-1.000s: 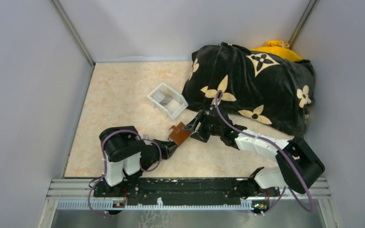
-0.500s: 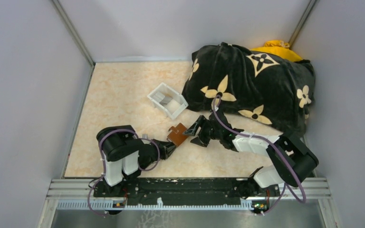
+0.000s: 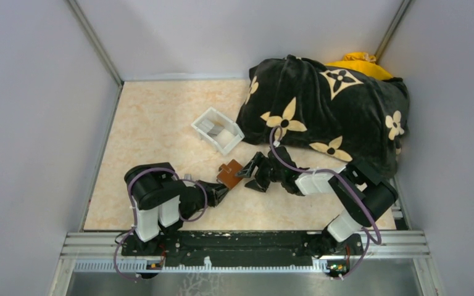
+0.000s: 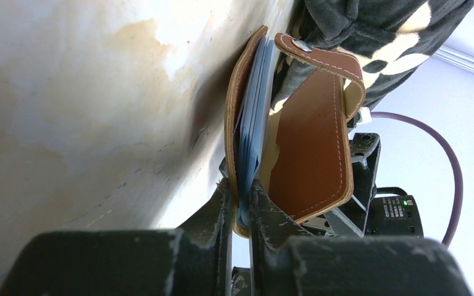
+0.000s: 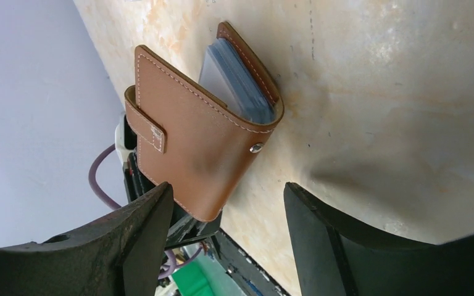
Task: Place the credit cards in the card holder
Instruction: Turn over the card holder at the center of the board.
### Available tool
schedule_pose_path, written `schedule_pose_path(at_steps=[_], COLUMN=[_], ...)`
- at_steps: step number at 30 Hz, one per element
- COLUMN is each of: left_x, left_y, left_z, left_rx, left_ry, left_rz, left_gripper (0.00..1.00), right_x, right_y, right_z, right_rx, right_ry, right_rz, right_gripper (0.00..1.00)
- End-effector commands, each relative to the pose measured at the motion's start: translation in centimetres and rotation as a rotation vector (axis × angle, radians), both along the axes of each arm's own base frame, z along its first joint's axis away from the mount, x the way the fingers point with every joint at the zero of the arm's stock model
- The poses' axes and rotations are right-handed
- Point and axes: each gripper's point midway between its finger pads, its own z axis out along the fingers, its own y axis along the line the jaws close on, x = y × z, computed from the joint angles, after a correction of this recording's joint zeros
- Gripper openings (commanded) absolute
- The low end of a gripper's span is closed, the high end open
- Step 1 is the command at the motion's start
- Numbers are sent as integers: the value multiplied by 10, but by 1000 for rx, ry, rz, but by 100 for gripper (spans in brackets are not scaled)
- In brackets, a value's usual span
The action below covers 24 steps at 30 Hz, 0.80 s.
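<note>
We see the card holder point(image 3: 229, 173) near the middle of the desk point(image 3: 160, 117), stood on edge and half open like a V, with the credit cards point(image 4: 253, 117) stacked blue inside against its back panel. The left gripper point(image 3: 223, 189), reaching in from 7 o'clock, is clenched on that panel and the cards' edge. The right gripper point(image 3: 250, 175), at 3 o'clock of the holder, stands released, its jaws wide on either side of the front cover and touching nothing. The holder's long axis seems to run roughly from 7 to 1 o'clock, its strap tab toward 11 o'clock and unsnapped. Our worry is that a push on the cover from the right gripper twists the holder out of the narrow pinch, or that the cards slide out of the open side if the holder tips
</note>
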Motion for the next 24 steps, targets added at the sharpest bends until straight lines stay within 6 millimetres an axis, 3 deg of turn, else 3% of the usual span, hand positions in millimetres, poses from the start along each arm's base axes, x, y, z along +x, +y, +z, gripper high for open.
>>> schedule_pose_path(at_steps=[1, 8, 10, 16, 20, 24], left_x=[-15, -13, -12, -14, -15, -16], left_y=[9, 2, 4, 4, 0, -1], left_z=[36, 43, 43, 42, 41, 40], left_rx=[-187, -213, -213, -212, -214, -214], left_ry=[8, -9, -7, -2, 8, 11], left_rz=[-17, -32, -24, -30, -59, -71], left_gripper=[5, 6, 6, 7, 9, 11], right_x=[15, 18, 17, 18, 20, 23], right_y=[15, 32, 35, 40, 43, 45], right_z=[19, 19, 6, -3, -5, -3], right_rx=[70, 95, 87, 99, 104, 101], right_ry=[-75, -77, -51, -41, -49, -63], right_rz=[4, 24, 32, 42, 54, 58], right_gripper=[67, 67, 66, 64, 56, 37])
